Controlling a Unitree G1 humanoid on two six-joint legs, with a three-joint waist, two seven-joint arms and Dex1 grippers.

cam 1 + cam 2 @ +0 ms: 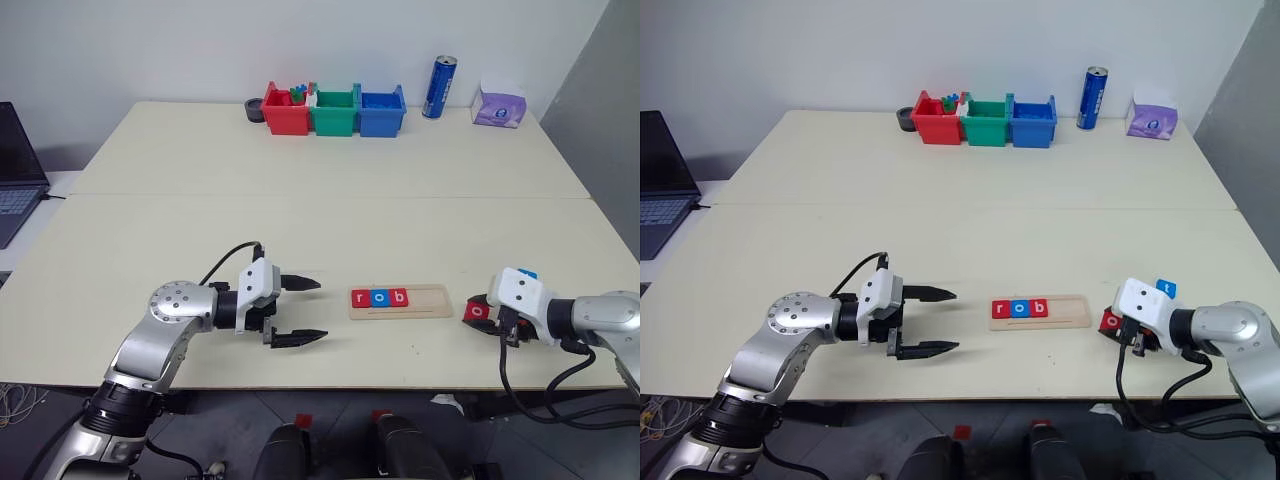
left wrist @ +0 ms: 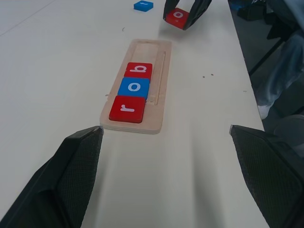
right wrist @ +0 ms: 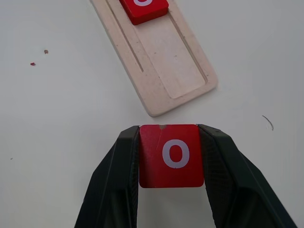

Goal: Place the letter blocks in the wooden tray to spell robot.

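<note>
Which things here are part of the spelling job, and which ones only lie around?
Job:
- wooden tray holding r, o, b
- red o block, clamped in the right gripper
- blue block on the table

Lying about:
- three plastic bins
- blue can
- purple pack
- laptop

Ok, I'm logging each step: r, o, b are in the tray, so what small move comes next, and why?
Probably lower the red o block, held in the right hand, onto the table just right of the wooden tray and let go, to grip it anew. The blue block waits on the table.
</note>
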